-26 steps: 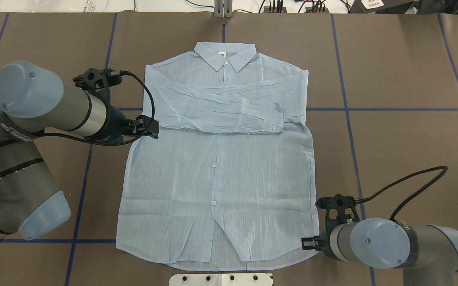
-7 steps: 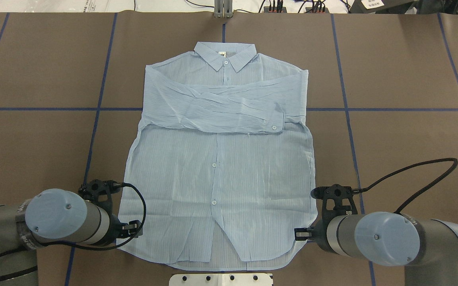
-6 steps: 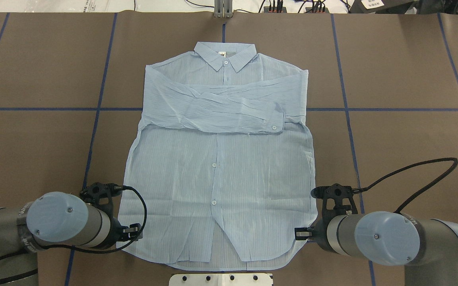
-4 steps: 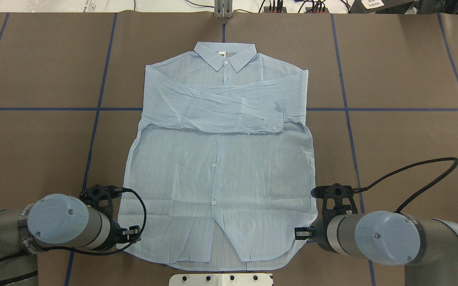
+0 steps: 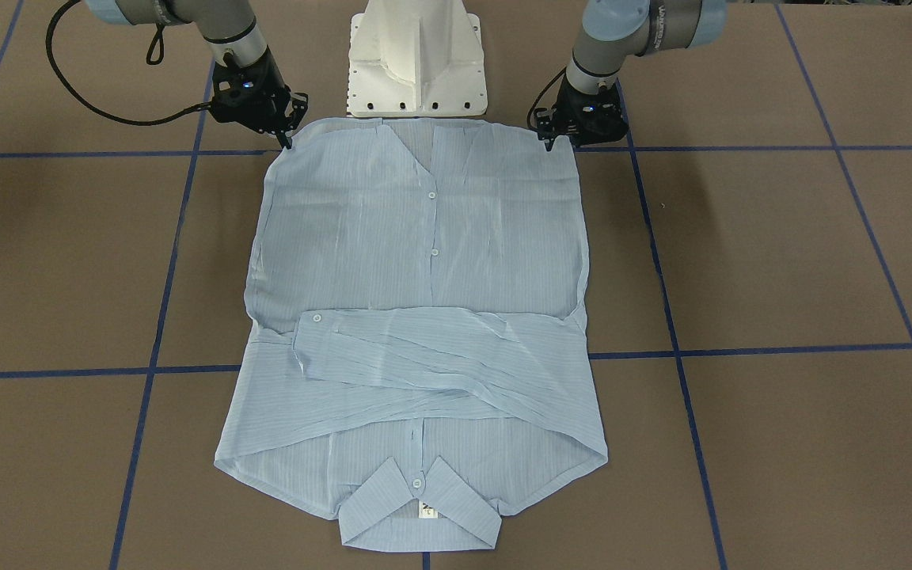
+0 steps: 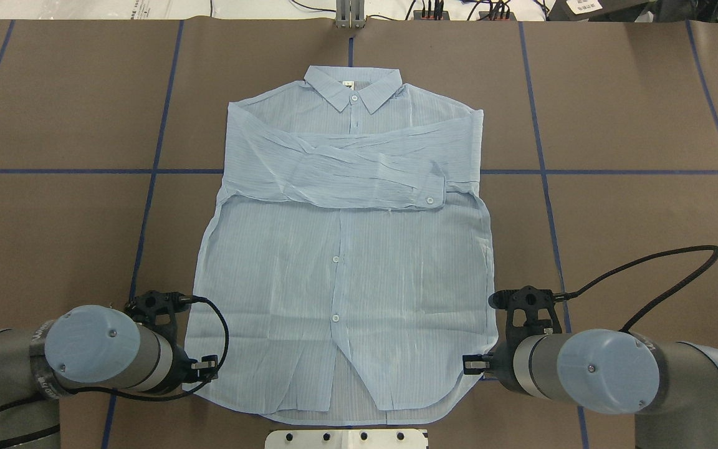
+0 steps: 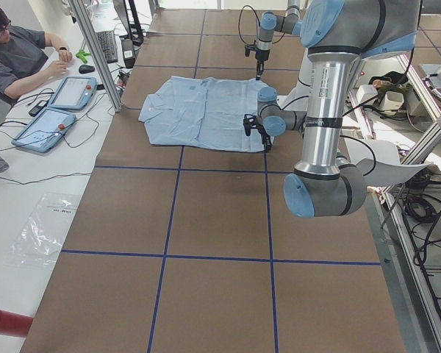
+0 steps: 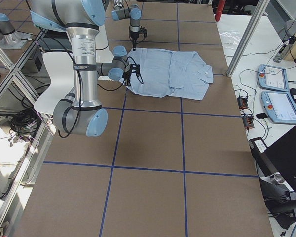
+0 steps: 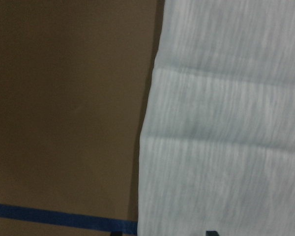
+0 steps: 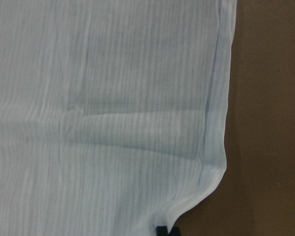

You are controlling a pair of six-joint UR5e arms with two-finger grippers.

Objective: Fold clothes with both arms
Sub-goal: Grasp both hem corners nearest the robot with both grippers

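Two grippers, one hem: we find the left gripper (image 5: 561, 142) and the right gripper (image 5: 288, 136) poised at the two bottom corners of the shirt (image 6: 346, 268), each right at the fabric's edge. The shirt lies flat, buttons up, in the middle of the table (image 6: 633, 212). Its collar (image 6: 353, 87) is on the side away from the robot, and both sleeves (image 6: 365, 178) are crossed over the chest.

We judge the sleeve folds done and the bottom-to-top fold now in hand. Are the jaws closed on cloth? Only the right gripper's are. The wrist views give us only a sliver of black at the bottom edge beside the hem, and only the right gripper's corner is slightly lifted.

Next, we reckon, the left gripper needs a firm pinch on its corner. Then comes an even lift and carry toward the collar, both arms in step, or this thin crinkly cloth may skew or slip free.

Beneath it all we have a brown covering crossed by blue tape lines (image 6: 543, 171), with the white pedestal (image 5: 416, 55) close behind the hem. Across the table an operator (image 7: 15, 48) sits at a white bench with two control tablets (image 7: 72, 92), and aluminium posts (image 7: 95, 51) frame the cell.
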